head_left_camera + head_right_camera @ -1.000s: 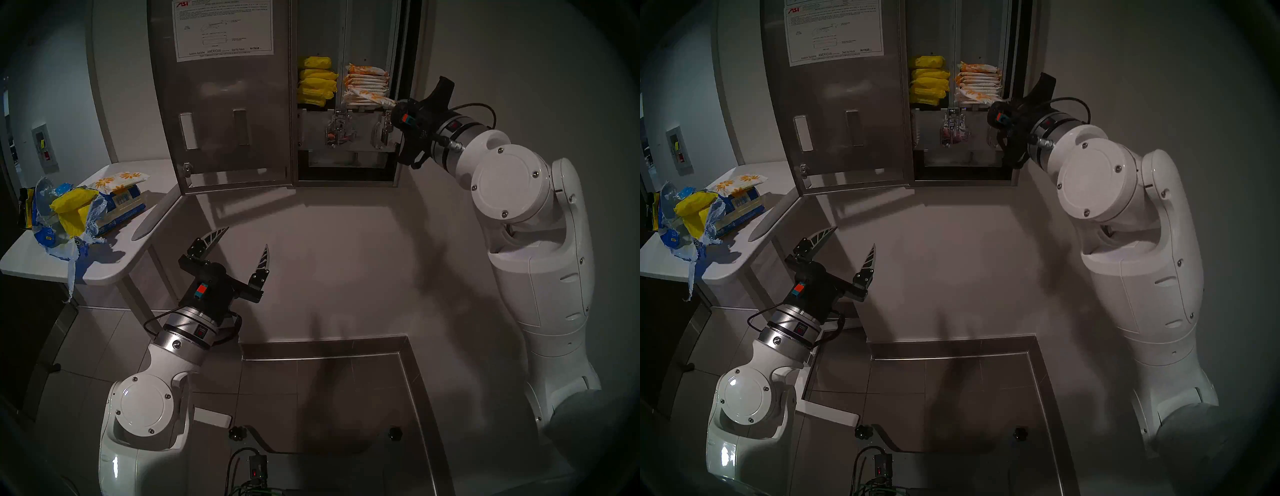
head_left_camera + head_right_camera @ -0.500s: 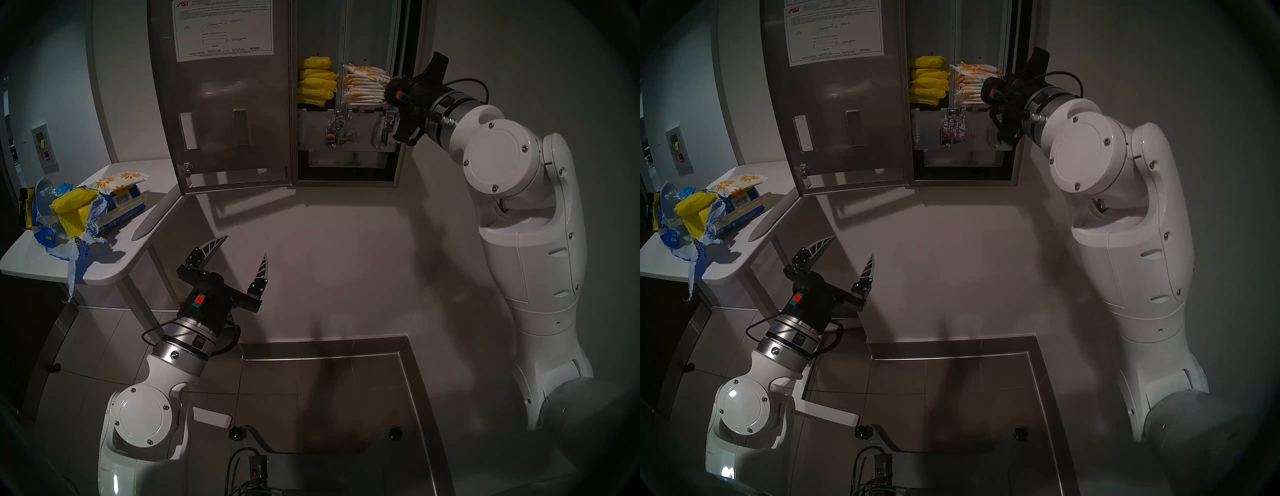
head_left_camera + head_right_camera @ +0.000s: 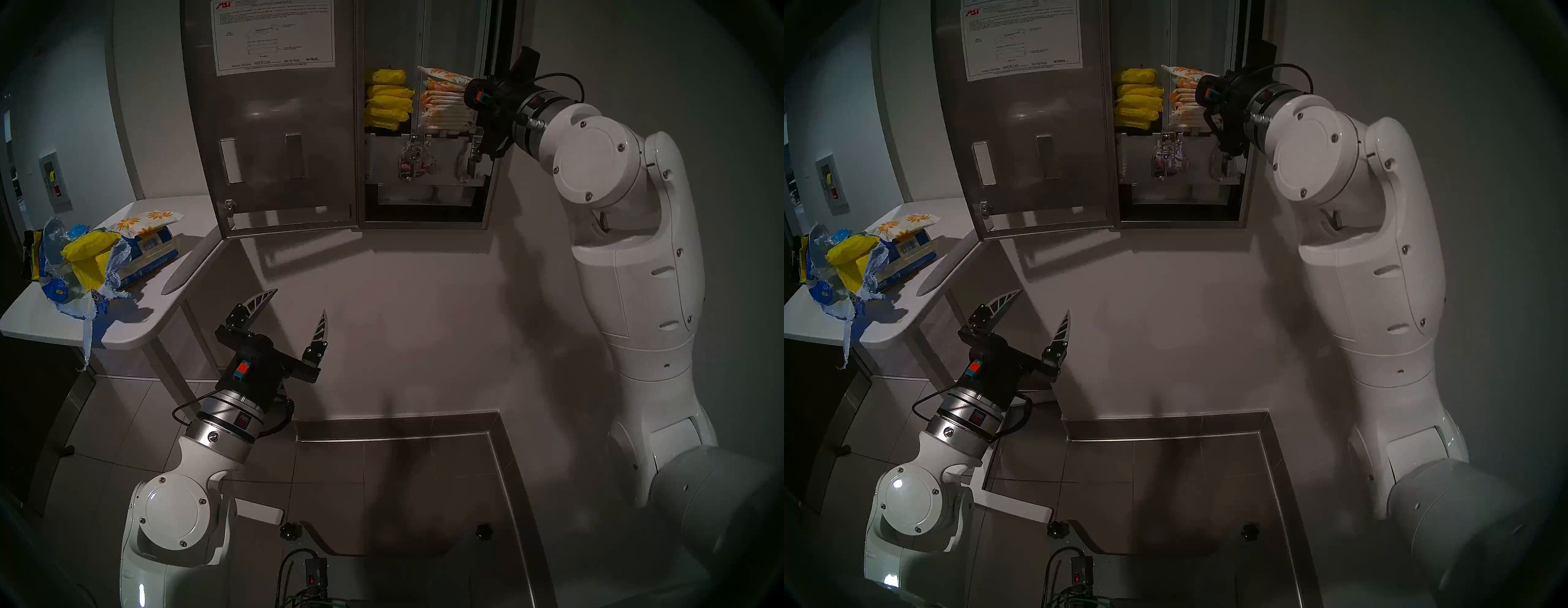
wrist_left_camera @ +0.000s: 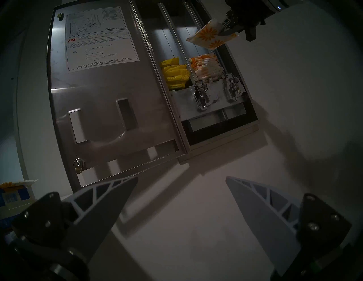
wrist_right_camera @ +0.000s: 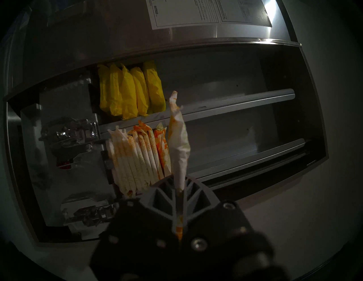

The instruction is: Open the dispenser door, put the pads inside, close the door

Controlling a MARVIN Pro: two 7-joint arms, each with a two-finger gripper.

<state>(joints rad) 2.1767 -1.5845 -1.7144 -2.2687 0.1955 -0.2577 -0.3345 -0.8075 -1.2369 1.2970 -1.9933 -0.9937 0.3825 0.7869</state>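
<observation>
The steel dispenser door [image 3: 271,140] stands swung open to the left, its white instruction sheet [image 3: 273,36] facing me. Inside, a stack of daisy-printed pads [image 3: 445,112] fills the right column. My right gripper [image 3: 470,83] is shut on one more pad [image 3: 445,75], held level just above that stack, in front of the right column. In the right wrist view this pad [image 5: 177,137] sticks out edge-on from the closed fingers [image 5: 167,188]. Another pad [image 3: 148,220] lies on the table. My left gripper [image 3: 301,301] hangs open and empty, low in front of the wall.
Yellow packets [image 3: 388,99] fill the dispenser's left column. Chrome lever mechanisms [image 3: 413,159] sit below both stacks. A white table [image 3: 140,322] at left holds a torn blue-and-yellow bag [image 3: 85,263]. A steel kerb [image 3: 394,424] runs along the tiled floor.
My right arm has lifted the held pad from the foot of the stack up to just above its top. The left gripper has sunk slightly and stayed open.
</observation>
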